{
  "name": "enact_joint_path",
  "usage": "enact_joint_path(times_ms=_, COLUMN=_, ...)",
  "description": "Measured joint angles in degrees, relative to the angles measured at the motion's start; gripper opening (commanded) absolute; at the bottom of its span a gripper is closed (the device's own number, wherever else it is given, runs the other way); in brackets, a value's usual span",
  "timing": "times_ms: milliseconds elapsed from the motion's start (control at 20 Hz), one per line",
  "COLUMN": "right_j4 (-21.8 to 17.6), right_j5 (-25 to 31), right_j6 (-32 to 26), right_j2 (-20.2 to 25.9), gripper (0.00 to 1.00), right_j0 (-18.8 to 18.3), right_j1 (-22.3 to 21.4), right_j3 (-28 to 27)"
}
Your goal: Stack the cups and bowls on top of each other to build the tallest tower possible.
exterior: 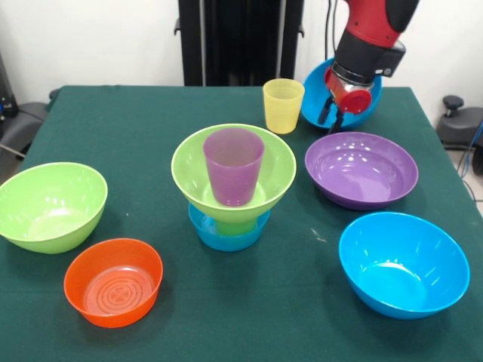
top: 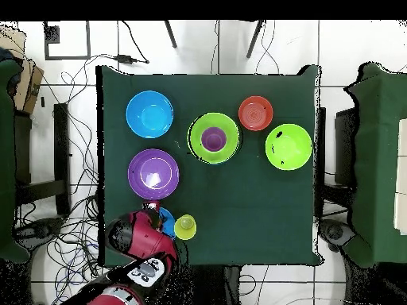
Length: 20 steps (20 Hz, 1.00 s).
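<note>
— Two dark fingers of the gripper [exterior: 333,115] clench the rim of a tilted blue bowl [exterior: 313,87], off the table at one o'clock.
— And the tower [exterior: 233,185]?
— Four pieces at centre: small blue bowl, green cup, green bowl, purple cup [exterior: 234,166]. That blue bowl seems next; the yellow cup [exterior: 283,105] stands just beside, possibly in its way.

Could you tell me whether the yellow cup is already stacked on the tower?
No, the yellow cup stands by itself on the table, behind the tower, whose top piece is the purple cup.
</note>
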Motion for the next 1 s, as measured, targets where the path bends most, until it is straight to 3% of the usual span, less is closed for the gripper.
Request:
enact_joint_path(times_ms=450, right_j4=0.6, right_j5=4.1, right_j6=0.0, right_j2=-1.7, gripper=1.00, right_j0=2.2, right_j1=-1.1, right_j3=0.0)
enact_joint_path(times_ms=1000, right_j4=-3.7, right_j5=7.5, right_j6=0.0, right_j2=-5.4, gripper=1.00, right_j0=1.9, right_j1=-2.4, right_j3=0.0)
